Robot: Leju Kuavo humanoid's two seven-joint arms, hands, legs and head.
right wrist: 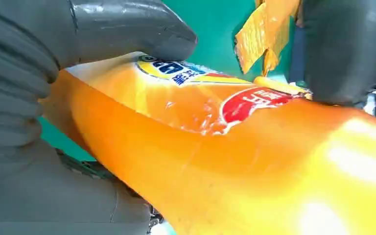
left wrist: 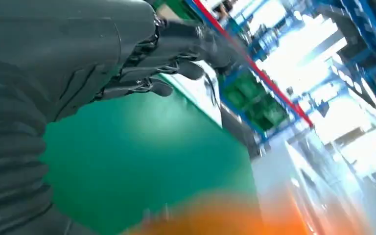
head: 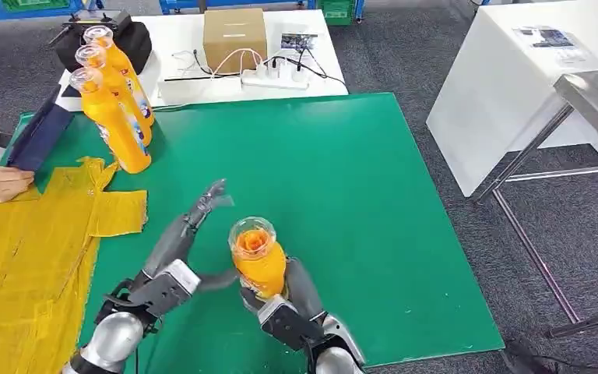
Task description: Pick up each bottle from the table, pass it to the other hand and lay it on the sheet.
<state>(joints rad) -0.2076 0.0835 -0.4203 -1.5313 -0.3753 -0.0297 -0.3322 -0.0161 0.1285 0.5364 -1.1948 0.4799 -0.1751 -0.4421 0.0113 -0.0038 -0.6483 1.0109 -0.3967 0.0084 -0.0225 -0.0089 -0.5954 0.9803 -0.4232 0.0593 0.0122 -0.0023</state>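
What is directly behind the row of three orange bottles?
Behind the three orange bottles sits a black bag on the white table; the bottles cover part of it.

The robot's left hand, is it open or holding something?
Open: the left hand has fingers spread beside the bottle, which the right hand grips.

The left hand (left wrist: pixel 142 58) reaches out over the green table (left wrist: pixel 142 161), dark fingers (left wrist: pixel 176 68) apart and holding nothing. An orange blur (left wrist: pixel 235 215) lies near it, the bottle that the right hand grips.
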